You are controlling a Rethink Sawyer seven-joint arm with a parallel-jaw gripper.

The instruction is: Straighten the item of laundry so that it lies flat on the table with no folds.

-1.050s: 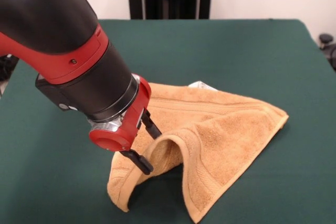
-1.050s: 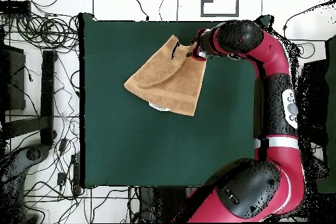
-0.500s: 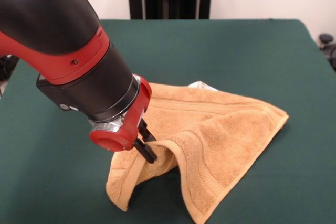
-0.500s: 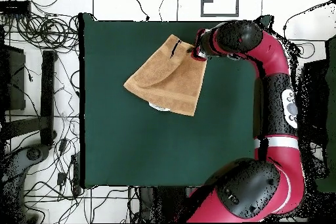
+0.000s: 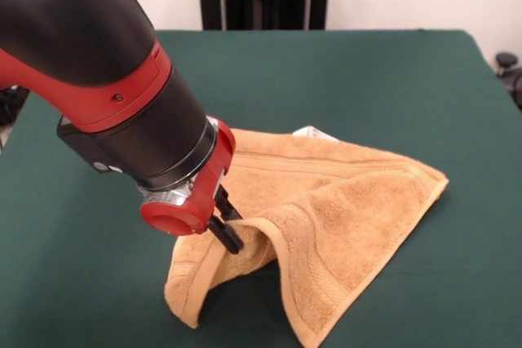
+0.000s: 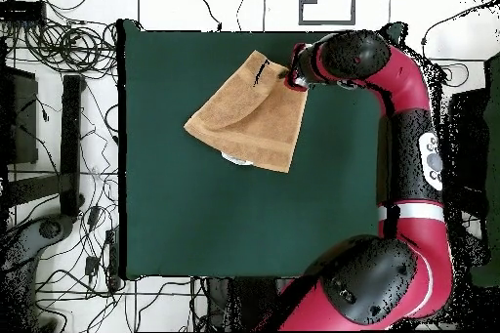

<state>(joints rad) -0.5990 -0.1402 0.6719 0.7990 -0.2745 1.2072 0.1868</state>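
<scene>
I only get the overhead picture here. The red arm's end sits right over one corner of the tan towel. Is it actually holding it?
Observer: Yes. In the front view the gripper is shut on the hem of the towel, pinching its edge.
Operator: From above, the towel looks flat to me. Is it?
Observer: No. Next to the gripper the hem arches up off the table like a small tent, with a dark hollow underneath.
Operator: What about the rest of it?
Observer: The side away from the gripper slopes down and rests on the table, so only the pinched end stands up.
</scene>
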